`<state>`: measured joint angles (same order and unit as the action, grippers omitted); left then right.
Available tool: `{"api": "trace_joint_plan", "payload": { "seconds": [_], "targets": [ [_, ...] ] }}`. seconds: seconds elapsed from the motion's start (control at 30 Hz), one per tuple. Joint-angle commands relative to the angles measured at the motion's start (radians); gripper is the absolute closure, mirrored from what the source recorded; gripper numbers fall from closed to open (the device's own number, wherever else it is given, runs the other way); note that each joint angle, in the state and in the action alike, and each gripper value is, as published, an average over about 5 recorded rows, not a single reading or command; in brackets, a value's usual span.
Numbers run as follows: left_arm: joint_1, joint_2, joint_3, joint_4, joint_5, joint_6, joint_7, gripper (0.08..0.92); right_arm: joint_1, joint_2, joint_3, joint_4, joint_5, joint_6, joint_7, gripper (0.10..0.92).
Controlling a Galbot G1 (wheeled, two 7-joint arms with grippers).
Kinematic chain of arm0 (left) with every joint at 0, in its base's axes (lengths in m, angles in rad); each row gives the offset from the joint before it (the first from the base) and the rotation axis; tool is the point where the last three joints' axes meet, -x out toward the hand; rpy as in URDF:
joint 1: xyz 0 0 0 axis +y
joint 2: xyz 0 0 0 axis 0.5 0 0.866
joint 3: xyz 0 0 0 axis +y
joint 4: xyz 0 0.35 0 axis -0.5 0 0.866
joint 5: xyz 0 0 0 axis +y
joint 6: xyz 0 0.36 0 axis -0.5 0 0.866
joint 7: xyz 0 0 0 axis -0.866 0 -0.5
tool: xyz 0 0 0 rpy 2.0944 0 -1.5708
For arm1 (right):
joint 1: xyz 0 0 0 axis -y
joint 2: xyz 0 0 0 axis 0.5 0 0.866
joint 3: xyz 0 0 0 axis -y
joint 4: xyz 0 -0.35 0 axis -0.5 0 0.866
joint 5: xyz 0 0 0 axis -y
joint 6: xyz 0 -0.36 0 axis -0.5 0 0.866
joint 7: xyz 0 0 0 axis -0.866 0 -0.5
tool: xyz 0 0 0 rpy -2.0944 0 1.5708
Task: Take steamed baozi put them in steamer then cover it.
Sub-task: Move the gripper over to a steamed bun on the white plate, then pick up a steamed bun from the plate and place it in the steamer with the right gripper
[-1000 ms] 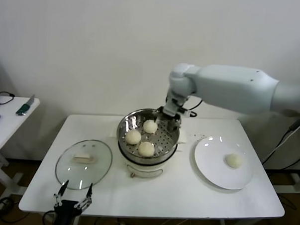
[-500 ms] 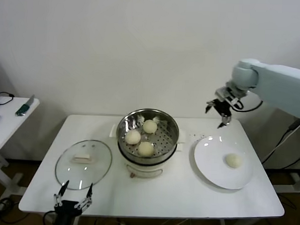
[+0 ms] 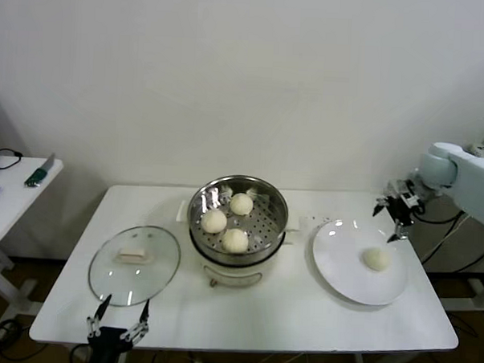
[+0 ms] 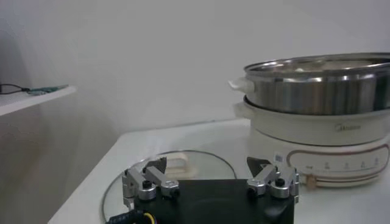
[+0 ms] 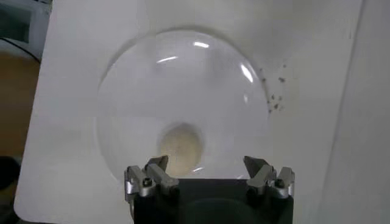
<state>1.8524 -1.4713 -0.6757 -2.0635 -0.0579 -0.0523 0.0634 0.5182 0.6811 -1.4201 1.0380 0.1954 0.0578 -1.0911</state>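
White plate (image 3: 346, 274) held the last baozi (image 3: 376, 258), and the right gripper (image 3: 392, 212), jaws wide and empty above it, needed to descend and grasp it.

Steamer (image 3: 239, 221) top is wide open, nothing above it. The cover (image 3: 135, 263) lies flat just left of it (handle up), plate (image 3: 342, 270) on the right.

Cream-white steamed baozi (image 3: 376, 259), white plate (image 3: 342, 274), shiny perforated steel steamer (image 3: 264, 223), white table (image 3: 300, 313)
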Motion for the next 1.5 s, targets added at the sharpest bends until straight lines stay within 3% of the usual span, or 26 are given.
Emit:
{"api": "trace_joint_plan", "payload": {
  "seconds": [0.03, 1.03, 1.33, 1.5],
  "targets": [
    [0.003, -0.004, 0.000, 0.002, 0.005, -0.001, 0.000, 0.177, -0.260, -0.046, 0.216, -0.071, -0.114, -0.020, 0.018, 0.203],
    [0.001, -0.012, 0.003, 0.004, 0.024, 0.004, 0.003, 0.177, -0.428, 0.110, 0.397, -0.253, -0.237, -0.023, 0.066, 0.203],
    [-0.001, -0.010, 0.001, 0.001, 0.024, 0.006, 0.003, 0.177, -0.397, 0.102, 0.382, -0.239, -0.227, -0.026, 0.045, 0.359],
    [-0.003, -0.010, 0.002, 0.000, 0.023, 0.005, 0.003, 0.177, -0.288, 0.071, 0.282, -0.169, -0.141, -0.046, 0.036, 0.380]
  ]
}}
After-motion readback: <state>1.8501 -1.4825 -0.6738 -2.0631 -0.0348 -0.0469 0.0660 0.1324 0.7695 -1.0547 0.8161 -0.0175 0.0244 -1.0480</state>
